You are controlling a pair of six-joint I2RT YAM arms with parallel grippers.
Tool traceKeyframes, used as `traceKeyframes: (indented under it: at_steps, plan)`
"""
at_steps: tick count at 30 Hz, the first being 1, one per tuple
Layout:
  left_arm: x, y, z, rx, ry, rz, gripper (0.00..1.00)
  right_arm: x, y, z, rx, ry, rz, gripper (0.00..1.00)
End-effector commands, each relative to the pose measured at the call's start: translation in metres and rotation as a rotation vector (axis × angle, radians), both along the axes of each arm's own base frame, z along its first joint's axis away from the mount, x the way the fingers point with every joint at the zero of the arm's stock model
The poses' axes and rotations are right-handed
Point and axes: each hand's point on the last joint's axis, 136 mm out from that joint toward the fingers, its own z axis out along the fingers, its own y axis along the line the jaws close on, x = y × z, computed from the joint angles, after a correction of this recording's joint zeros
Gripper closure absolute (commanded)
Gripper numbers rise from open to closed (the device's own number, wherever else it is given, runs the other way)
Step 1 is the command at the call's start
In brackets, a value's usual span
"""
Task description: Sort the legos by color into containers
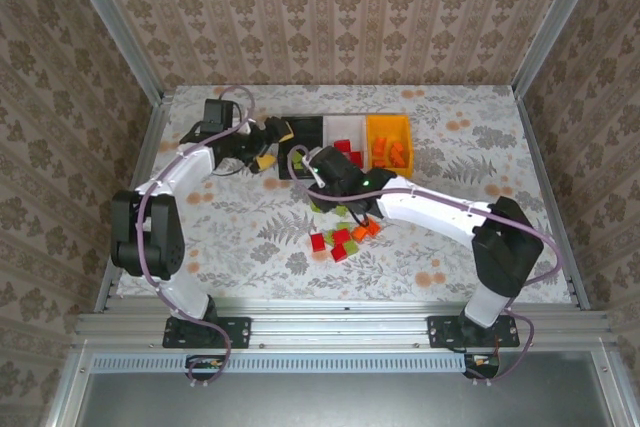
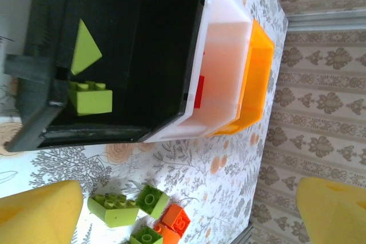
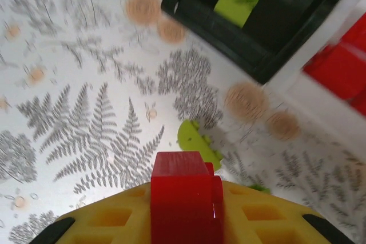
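Top external: patterned tabletop point(image 1: 460, 247), three bins in a row at the middle of its far edge. Black bin point(image 1: 305, 125) on the left, white bin point(image 1: 352, 129) between, orange-yellow bin point(image 1: 385, 127) on the right, walls touching.

Left fingers point(image 2: 40, 212) spread wide, holding nothing, poised at the black bin's near-left corner; a yellow-green lego point(image 2: 90, 98) lies inside it.

Right fingers point(image 3: 108, 215) clamped on a red lego point(image 3: 182, 192), held above the tabletop just near of the bins, black bin's corner ahead and red pieces visible in the white bin beyond.

Loose legos point(image 1: 340, 242), red, orange and yellow-green, sit mid-tabletop toward the near edge.

Judgement: step in hand is delivering the red lego to the white bin.
- The white bin is narrow, with a neighbour on each side, so centre over it before letting go.
- Clear the near wall, then drop low so the lego does not bounce out.
- The left arm is close by the black bin; approach from the right side.
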Motion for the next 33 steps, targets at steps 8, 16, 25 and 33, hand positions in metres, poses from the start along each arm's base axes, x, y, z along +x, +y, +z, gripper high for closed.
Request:
traceKeyframes:
  at_steps: [8,16,25,33]
  plan:
    - [0.01,0.026,0.009,-0.005,-0.02,0.072,0.02,0.07,-0.046,0.021,0.018,-0.059,-0.203,0.7]
    - [0.007,0.019,0.002,-0.016,-0.001,0.057,0.02,0.144,-0.079,-0.017,-0.047,-0.024,-0.44,0.7]
    - [0.001,0.003,0.004,-0.022,-0.003,0.015,0.02,0.171,-0.069,-0.049,-0.127,0.045,-0.415,0.62]
    - [-0.003,-0.003,0.006,-0.019,-0.008,0.0,0.02,0.138,-0.069,0.022,-0.037,-0.095,-0.407,0.48]
